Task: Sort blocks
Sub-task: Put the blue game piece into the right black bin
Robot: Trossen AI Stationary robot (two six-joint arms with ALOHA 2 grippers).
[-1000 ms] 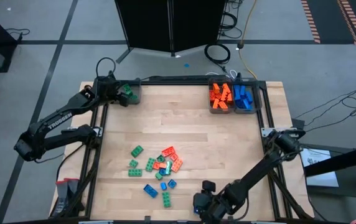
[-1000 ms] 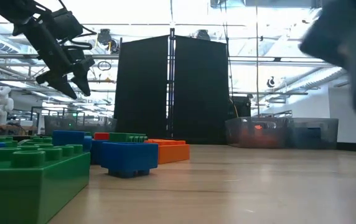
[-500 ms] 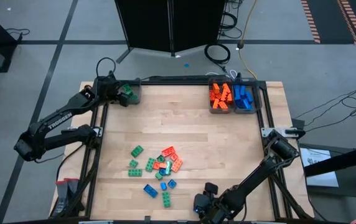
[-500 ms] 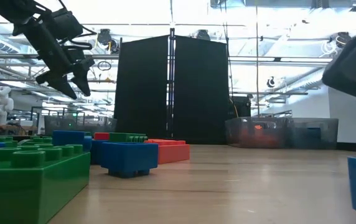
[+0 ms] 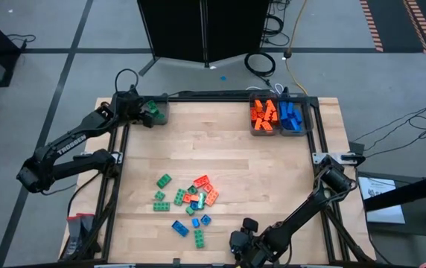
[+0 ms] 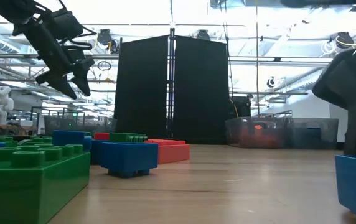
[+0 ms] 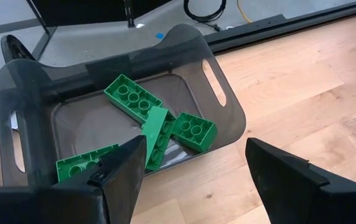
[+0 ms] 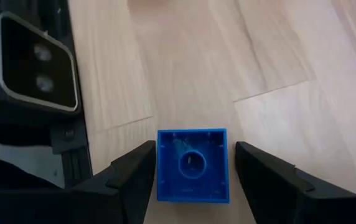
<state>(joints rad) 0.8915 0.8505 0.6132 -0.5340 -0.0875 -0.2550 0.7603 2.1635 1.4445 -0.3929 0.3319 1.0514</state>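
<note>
Green bricks [image 7: 156, 127] are lying in a smoky grey bin [image 7: 224, 93]; a blue brick [image 8: 193, 165] is showing over pale wood table [image 8: 277, 50].

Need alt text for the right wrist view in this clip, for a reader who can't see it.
A blue block sits between the right gripper's two dark fingers, its hollow underside facing the camera, with a narrow gap showing on each side. Beyond it lies the light wooden table, with a dark camera housing at its edge.
</note>
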